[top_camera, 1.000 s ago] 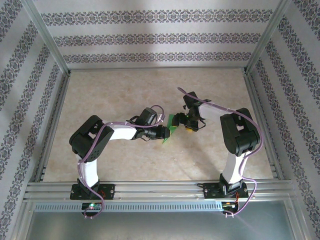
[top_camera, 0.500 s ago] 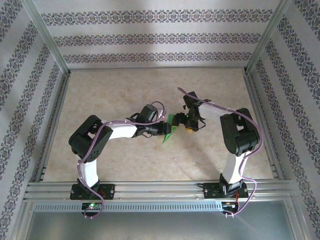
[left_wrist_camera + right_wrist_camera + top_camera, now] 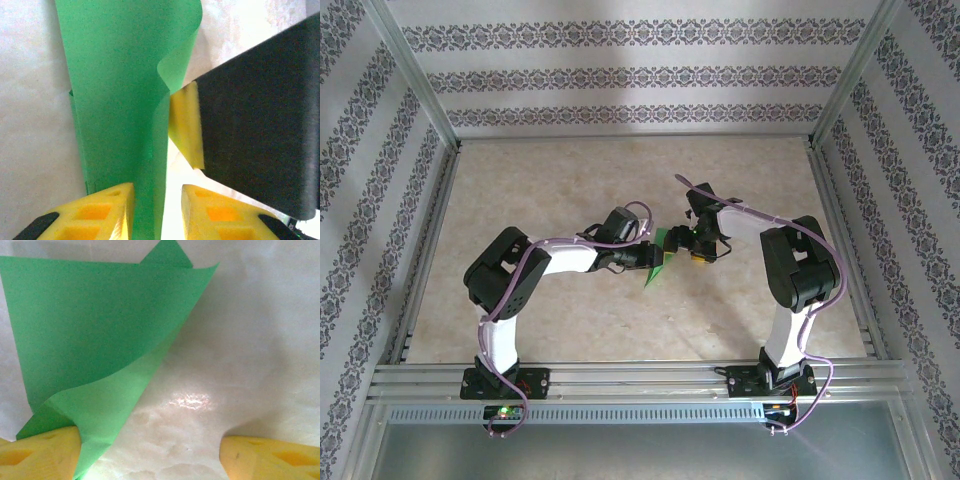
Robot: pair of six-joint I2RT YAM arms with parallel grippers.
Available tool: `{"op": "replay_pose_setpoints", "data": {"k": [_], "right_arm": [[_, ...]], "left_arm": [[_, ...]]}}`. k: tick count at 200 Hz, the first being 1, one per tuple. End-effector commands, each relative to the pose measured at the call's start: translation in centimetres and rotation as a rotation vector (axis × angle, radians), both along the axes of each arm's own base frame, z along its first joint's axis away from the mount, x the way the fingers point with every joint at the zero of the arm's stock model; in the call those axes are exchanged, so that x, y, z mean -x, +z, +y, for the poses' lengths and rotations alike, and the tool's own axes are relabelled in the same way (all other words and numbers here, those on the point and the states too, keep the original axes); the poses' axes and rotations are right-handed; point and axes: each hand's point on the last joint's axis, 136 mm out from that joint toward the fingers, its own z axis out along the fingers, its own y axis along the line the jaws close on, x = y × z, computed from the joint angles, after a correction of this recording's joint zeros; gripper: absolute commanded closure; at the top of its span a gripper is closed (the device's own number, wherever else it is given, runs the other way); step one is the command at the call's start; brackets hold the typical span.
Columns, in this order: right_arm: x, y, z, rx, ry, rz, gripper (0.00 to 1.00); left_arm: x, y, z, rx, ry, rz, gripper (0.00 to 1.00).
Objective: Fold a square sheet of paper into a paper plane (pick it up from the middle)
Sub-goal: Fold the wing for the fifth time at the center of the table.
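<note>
The green sheet of paper (image 3: 659, 263), folded into layers with a curled edge, stands between the two grippers at the table's middle. In the left wrist view the paper (image 3: 120, 75) runs down between my left gripper's (image 3: 157, 189) yellow fingers. It lies against the left finger (image 3: 107, 210), and a bright gap separates it from the right one. My right gripper (image 3: 150, 447) is wide open over the table, and the paper (image 3: 95, 330) brushes its left finger (image 3: 40, 455). One right-gripper finger (image 3: 185, 125) shows beside the fold. A paper plane is being folded from the sheet.
The beige table (image 3: 570, 180) is fenced by aluminium rails (image 3: 620, 378) and patterned walls. Both arms (image 3: 550, 262) (image 3: 800, 265) bend inward, and their grippers (image 3: 653, 256) (image 3: 693, 247) nearly meet.
My left arm's wrist has shifted slightly up and right, toward the right gripper. The paper and the right arm have hardly moved.
</note>
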Motion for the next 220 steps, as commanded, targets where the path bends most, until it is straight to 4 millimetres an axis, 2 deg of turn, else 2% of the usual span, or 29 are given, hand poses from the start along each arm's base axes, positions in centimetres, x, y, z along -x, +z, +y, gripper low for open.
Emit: {"op": "replay_pose_setpoints", "data": {"k": [1, 56, 116, 148, 220], "right_arm": [[1.2, -5.1, 1.1, 0.003, 0.07, 0.046, 0.16], [1.0, -4.9, 1.4, -0.009, 0.075, 0.042, 0.15], [0.8, -4.7, 1.7, -0.022, 0.081, 0.037, 0.09], [0.8, -4.5, 1.8, -0.036, 0.076, 0.035, 0.08], [-0.3, -1.8, 2.3, -0.144, 0.094, -0.038, 0.08]], "left_arm": [[-0.7, -0.4, 0.3, -0.023, -0.007, -0.006, 0.7], [-0.4, -1.3, 0.5, -0.044, -0.017, 0.012, 0.7], [-0.1, -2.2, 0.8, -0.062, -0.017, 0.027, 0.71], [-0.1, -2.6, 1.1, -0.056, 0.001, 0.04, 0.75], [-0.6, -3.2, 2.5, 0.025, 0.086, 0.095, 0.83]]}}
